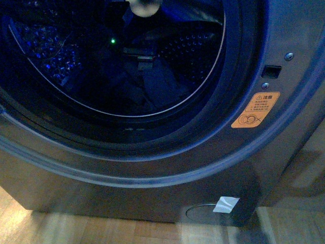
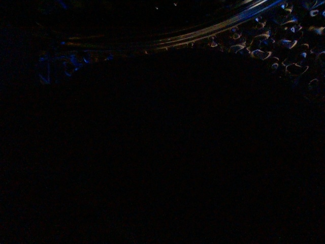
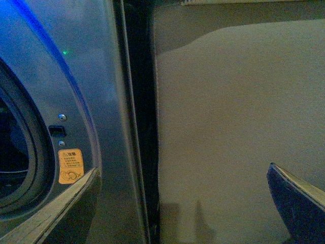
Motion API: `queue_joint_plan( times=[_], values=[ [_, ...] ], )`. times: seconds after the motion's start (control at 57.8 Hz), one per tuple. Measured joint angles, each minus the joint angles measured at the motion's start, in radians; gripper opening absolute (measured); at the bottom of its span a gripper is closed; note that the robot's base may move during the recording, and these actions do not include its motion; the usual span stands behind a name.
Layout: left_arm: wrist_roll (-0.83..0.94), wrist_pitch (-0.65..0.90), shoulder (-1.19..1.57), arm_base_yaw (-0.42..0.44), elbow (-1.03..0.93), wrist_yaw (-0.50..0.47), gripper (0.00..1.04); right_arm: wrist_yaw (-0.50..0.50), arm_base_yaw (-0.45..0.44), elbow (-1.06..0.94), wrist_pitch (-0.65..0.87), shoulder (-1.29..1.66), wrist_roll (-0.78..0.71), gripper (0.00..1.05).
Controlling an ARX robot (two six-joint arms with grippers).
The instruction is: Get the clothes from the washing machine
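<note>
**Fig. Washing machine front and my two arms, one moment.**

**(a) Labels.** An orange sticker [image 1: 255,110] sits on the grey front panel of the washing machine [image 1: 152,188], just outside the porthole rim at its lower R. It carries a warning triangle and a heading that appears to read 注意. The lines under it are too small to read, w/ a crossed pictogram at the lower end. A dark latch slot [image 1: 271,71] lies above the sticker, w/ a screw above and another below it. A blank white tag [image 1: 226,204] is stuck at the round cover low on the panel.

**(b) Task item.** The clothes [image 1: 152,84] lie limp at the bottom of the perforated drum [image 1: 51,51]. They are dark and bluish in the dim light, below the cream centre disc [image 1: 144,6].

**(c) Arm pose.**
- **R arm:** My right gripper [image 3: 183,168] is outside the drum, by the machine's R front edge. It faces that edge and a beige panel [image 3: 228,101] beside it. My fingers [image 3: 51,216] are spread wide w/ nothing between them. One lies across the panel below the sticker, the other over the beige surface.
- **L arm:** The L wrist view is dark. In the front view only a dim shape w/ a green light [image 1: 112,40] shows inside the drum. I cannot tell whether my left gripper is spread or closed.
</note>
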Motion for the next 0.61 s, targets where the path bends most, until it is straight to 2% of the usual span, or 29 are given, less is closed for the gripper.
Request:
queue_joint_plan(
  times=[0.052,0.207,0.346,0.605],
  values=[
    [0.005,-0.038,0.026,-0.005,0.040,-0.014,0.98,0.000,0.000,0.000,0.000,0.000,0.000,0.97],
    [0.018,-0.183,0.130,-0.012,0.171,-0.155,0.98,0.000,0.000,0.000,0.000,0.000,0.000,0.97],
    [-0.003,-0.265,0.175,-0.012,0.198,-0.153,0.98,0.000,0.000,0.000,0.000,0.000,0.000,0.97],
    [-0.006,-0.306,0.189,-0.014,0.186,-0.150,0.98,0.000,0.000,0.000,0.000,0.000,0.000,0.97]
  ],
)
